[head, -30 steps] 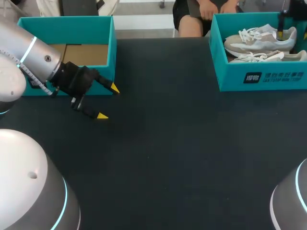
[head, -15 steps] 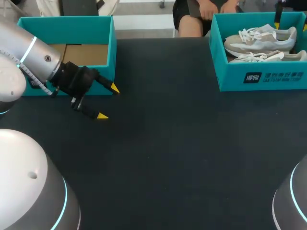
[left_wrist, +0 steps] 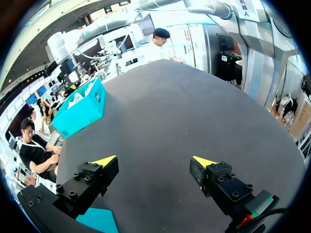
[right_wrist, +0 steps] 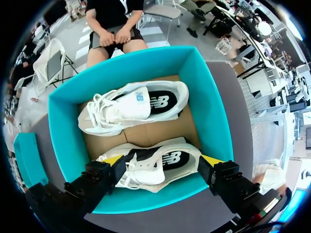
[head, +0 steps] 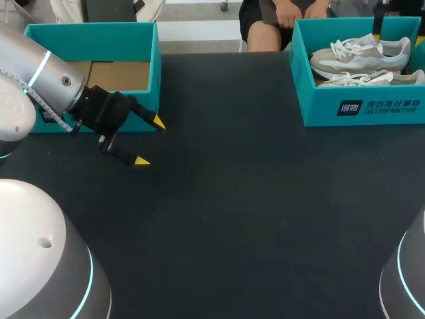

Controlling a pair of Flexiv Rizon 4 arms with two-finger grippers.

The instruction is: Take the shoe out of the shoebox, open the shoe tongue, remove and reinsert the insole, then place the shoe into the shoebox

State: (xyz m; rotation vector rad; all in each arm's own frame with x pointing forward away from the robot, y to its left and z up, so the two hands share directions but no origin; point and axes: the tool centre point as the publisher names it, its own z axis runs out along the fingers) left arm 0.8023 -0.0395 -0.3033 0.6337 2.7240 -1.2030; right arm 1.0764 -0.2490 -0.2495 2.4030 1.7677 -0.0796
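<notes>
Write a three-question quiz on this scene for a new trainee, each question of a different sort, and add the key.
1. True or false: the shoebox holds two shoes.
2. Multiple choice: the left gripper is A) shut on a shoe, B) open and holding nothing, C) inside the shoebox.
3. Short answer: over what does the right gripper hang, fingers apart?
Key: 1 true; 2 B; 3 the shoebox, with the nearer shoe under its fingers.
</notes>
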